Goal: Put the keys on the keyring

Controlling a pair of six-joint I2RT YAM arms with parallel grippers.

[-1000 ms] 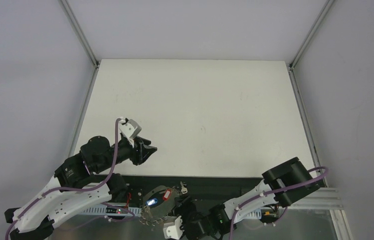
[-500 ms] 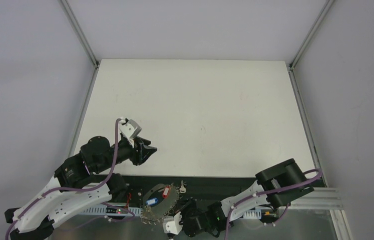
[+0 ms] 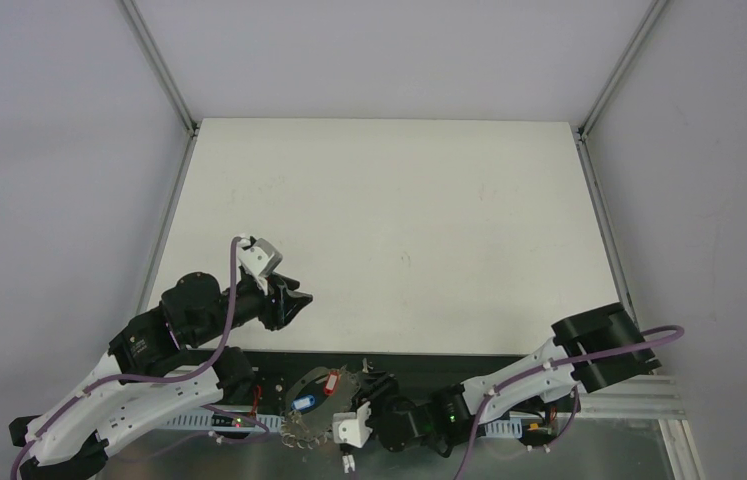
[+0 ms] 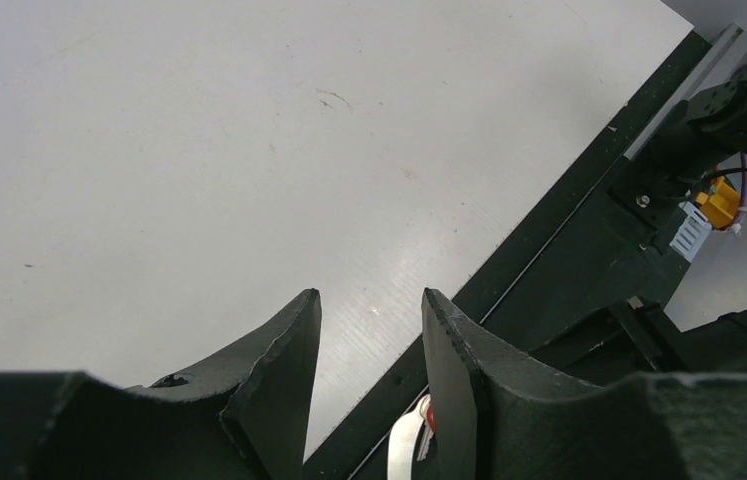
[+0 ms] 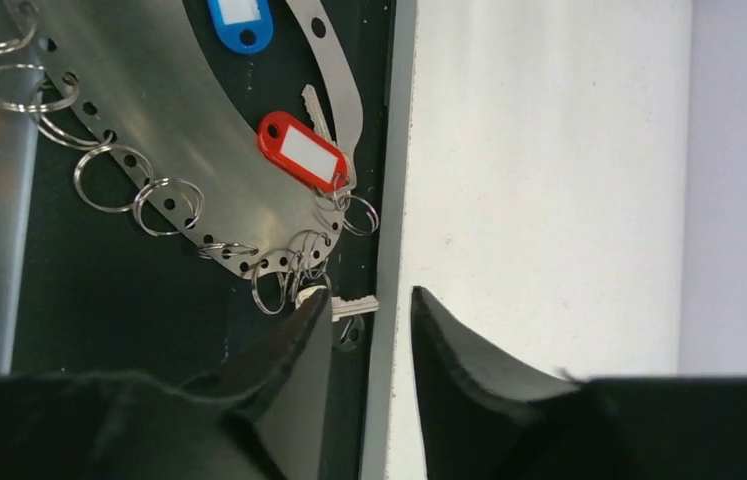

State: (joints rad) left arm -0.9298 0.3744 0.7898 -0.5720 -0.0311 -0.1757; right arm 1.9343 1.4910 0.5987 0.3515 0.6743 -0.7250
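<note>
Two arms, read near to far. Nearest, the right arm has changed since a second ago: its wrist has moved away from the near edge toward the table (image 3: 399, 220) and its elbow has swung out to the right. The right gripper (image 3: 370, 384) now sits just beside the far-right end of the keyring (image 3: 315, 392). Its fingers stand a narrow gap apart with nothing between them; the table's edge shows through the gap.

The keyring lies where it lay before, on the black ledge (image 5: 99, 300) between the arm bases, short of the table. It is a flat silver band pierced with holes and bent into a loop; from above, its long axis runs from near-left to far-right. Small rings (image 5: 164, 207) hang along its outer edge, and a blue tag (image 5: 239, 20) and a red tag (image 5: 299, 152) lie inside the loop.

One key (image 5: 354, 305) lies just beyond the right fingertips, its long axis crosswise to the fingers. One end sits among the rings; the other points at, and reaches, the table's edge. A second key (image 5: 314, 103) pokes out from under the red tag, slanting away from the gripper.

Farther off, the left gripper (image 3: 292, 300) has not moved. It hovers over the table's near-left part, fingers moderately parted and holding nothing.
</note>
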